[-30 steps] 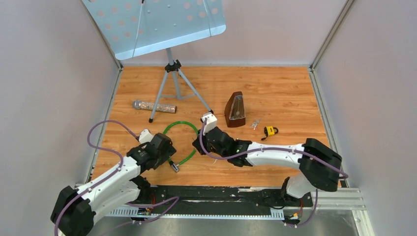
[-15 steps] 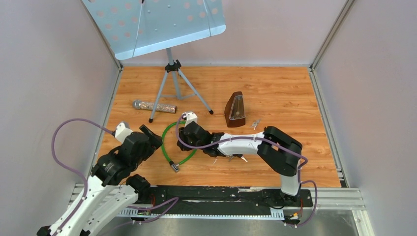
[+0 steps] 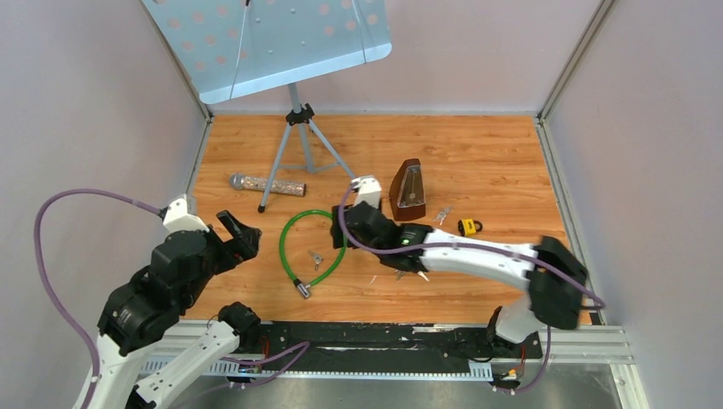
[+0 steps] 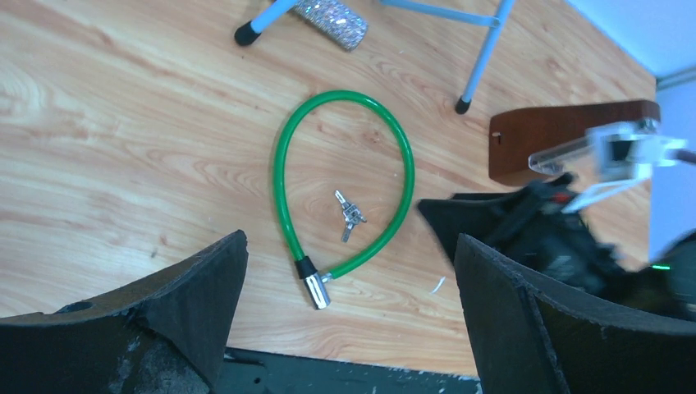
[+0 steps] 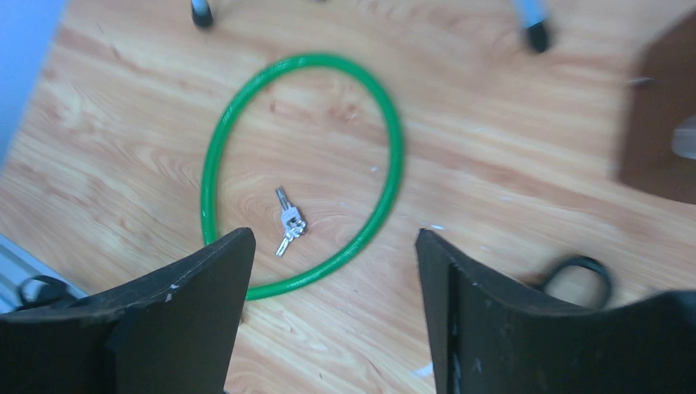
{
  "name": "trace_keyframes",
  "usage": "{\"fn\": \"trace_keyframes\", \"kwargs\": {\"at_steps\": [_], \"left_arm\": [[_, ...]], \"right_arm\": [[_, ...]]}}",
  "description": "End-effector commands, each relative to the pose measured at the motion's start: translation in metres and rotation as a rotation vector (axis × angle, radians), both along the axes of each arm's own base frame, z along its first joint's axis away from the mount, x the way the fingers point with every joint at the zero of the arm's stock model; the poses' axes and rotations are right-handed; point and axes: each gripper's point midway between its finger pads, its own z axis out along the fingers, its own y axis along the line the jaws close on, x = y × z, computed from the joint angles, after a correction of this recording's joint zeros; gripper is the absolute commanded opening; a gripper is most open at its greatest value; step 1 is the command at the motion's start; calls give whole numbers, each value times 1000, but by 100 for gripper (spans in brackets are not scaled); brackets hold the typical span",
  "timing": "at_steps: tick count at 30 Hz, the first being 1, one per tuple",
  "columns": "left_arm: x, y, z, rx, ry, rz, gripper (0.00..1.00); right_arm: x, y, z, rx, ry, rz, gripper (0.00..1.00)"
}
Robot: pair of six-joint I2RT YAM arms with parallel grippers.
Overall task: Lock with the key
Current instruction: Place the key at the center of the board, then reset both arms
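Note:
A green cable lock (image 3: 284,244) lies in a closed loop on the wood table, its metal barrel (image 4: 316,289) at the near end with the cable's other end plugged into its side. A small bunch of keys (image 3: 316,257) lies flat inside the loop, also seen as keys (image 4: 349,216) and keys (image 5: 289,222). My right gripper (image 3: 348,223) hovers at the loop's right side, open and empty (image 5: 334,234). My left gripper (image 3: 234,234) is raised left of the loop, wide open and empty (image 4: 349,242).
A brown metronome (image 3: 408,190) stands right of the loop. A small yellow padlock (image 3: 467,227) and another bunch of keys (image 3: 442,215) lie beside it. A glittery microphone (image 3: 267,183) and a music stand's tripod (image 3: 298,145) stand behind.
My right gripper opened and the keys now lie loose inside the loop; it drew back to the right. My left arm pulled away left and upward, opening fully.

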Motion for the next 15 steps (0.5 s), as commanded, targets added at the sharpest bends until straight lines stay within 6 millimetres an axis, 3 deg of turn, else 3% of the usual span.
{"fn": "trace_keyframes", "kwargs": {"at_steps": [1,8,11,15], "left_arm": [[-13,11,12,178,-3,-121,100],[-24,23,36,229,-67,-157,100],[-28,24,42,220,-83,-164,100],[-35,28,50,201,-118,-162,100]], "right_arm": [[1,-99,72,-32,-157,-213,75],[-40,-246,163,69,-306,-387,81],[-61,-303,202,225,-363,-450,99],[-89,-361,234,427,-441,-460,100]]}}
